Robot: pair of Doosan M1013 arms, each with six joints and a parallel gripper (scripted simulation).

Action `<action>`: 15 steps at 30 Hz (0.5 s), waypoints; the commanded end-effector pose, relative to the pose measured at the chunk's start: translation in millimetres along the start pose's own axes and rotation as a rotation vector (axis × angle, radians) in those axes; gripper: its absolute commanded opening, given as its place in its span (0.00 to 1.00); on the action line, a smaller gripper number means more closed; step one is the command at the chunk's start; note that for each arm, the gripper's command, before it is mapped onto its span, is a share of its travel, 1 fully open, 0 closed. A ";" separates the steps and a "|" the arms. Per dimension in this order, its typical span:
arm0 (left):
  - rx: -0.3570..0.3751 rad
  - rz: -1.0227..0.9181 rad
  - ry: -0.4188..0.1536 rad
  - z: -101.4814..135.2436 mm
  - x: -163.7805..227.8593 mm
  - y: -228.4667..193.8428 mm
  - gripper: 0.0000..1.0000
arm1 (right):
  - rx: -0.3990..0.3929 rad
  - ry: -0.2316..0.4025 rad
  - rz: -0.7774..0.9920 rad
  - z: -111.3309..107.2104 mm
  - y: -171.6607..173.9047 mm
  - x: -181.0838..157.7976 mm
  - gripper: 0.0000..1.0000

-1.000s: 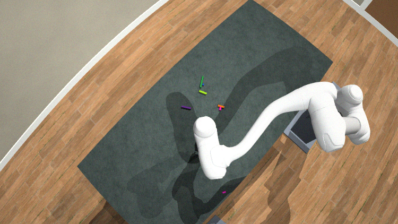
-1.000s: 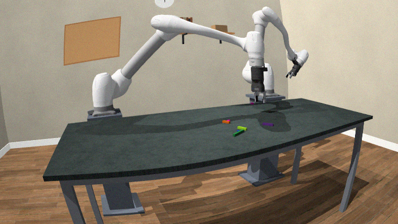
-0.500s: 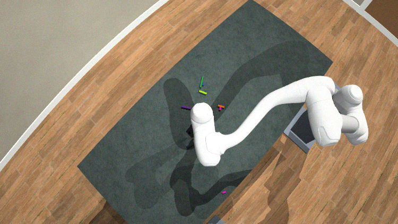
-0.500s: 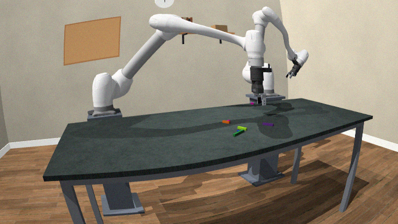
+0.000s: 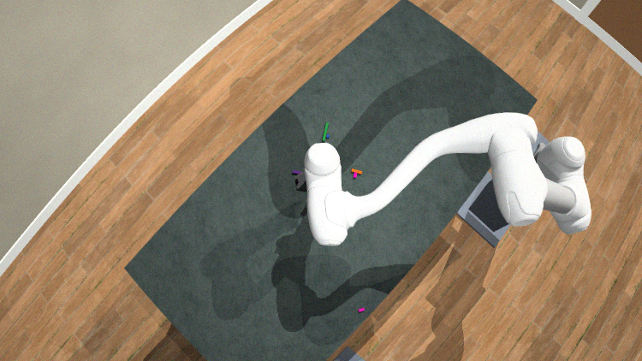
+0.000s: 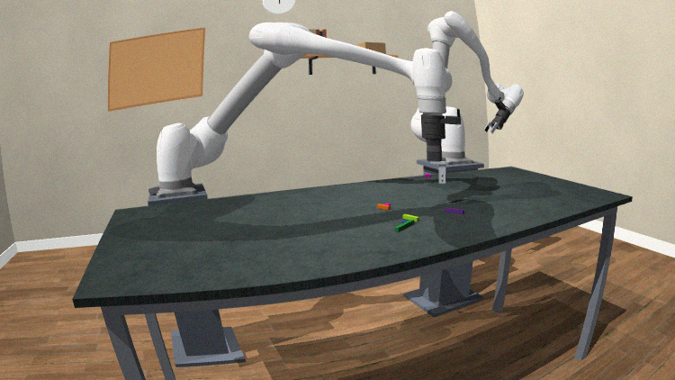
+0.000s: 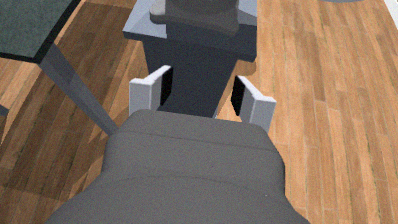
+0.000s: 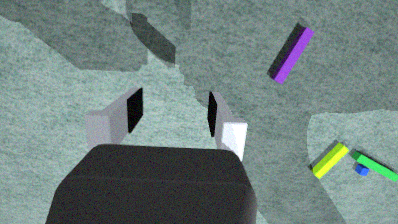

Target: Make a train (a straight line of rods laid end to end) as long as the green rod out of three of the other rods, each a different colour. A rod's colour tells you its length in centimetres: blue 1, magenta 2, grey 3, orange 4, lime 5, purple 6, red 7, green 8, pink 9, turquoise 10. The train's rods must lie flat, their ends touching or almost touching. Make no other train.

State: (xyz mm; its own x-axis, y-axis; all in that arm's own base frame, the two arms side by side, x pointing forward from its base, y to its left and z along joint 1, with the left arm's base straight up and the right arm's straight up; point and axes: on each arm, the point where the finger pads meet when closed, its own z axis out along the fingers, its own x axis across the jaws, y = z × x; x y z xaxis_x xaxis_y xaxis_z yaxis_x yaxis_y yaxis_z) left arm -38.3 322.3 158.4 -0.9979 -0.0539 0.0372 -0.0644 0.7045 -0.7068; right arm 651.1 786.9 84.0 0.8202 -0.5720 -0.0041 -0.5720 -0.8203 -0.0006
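Note:
A green rod [image 5: 325, 132] [image 6: 404, 225] [image 8: 378, 166] lies with a blue rod [image 5: 327, 136] [image 8: 362, 170] close against its side. A lime rod [image 6: 410, 217] [image 8: 330, 160] lies near the green one's end, hidden in the top view. A purple rod [image 5: 296, 172] [image 6: 454, 211] [image 8: 294, 55] lies apart. An orange rod [image 5: 356, 171] [image 6: 382, 206] and a magenta rod [image 5: 354, 175] [image 6: 387, 204] form a T. Another magenta rod [image 5: 361, 310] [image 6: 427, 176] lies near the table edge. My right gripper [image 8: 175, 103] is open and empty above the table, purple to its upper right. My left gripper [image 6: 490, 127] [image 7: 202, 84] is open and empty.
The dark table [image 5: 404, 44] [image 6: 236, 264] bears all the rods. The right arm reaches across it and covers part of it in the top view. The left gripper is off the table, with an arm pedestal [image 7: 190, 65] and the table's edge in its wrist view.

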 end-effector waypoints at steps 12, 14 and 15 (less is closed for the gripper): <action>-0.001 0.000 0.000 -0.5 0.1 -0.1 1.00 | 0.002 0.004 0.540 -2.7 12.1 80.2 1.00; -0.001 0.000 0.000 -0.5 0.1 -0.1 1.00 | 0.002 0.004 0.612 -2.9 14.7 90.7 1.00; -0.001 0.000 0.000 -0.5 0.1 -0.1 1.00 | 0.002 0.004 0.647 -2.9 16.0 95.9 1.00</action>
State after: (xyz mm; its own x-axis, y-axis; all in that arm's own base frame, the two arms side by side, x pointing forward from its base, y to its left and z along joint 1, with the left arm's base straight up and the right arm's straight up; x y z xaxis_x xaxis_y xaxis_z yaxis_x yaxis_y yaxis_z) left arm -38.3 322.3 158.4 -0.9979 -0.0539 0.0372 -0.0644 0.7045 -0.7068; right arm 707.6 732.5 84.8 0.4320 -0.9019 -0.0040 -0.9019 -0.4320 0.0012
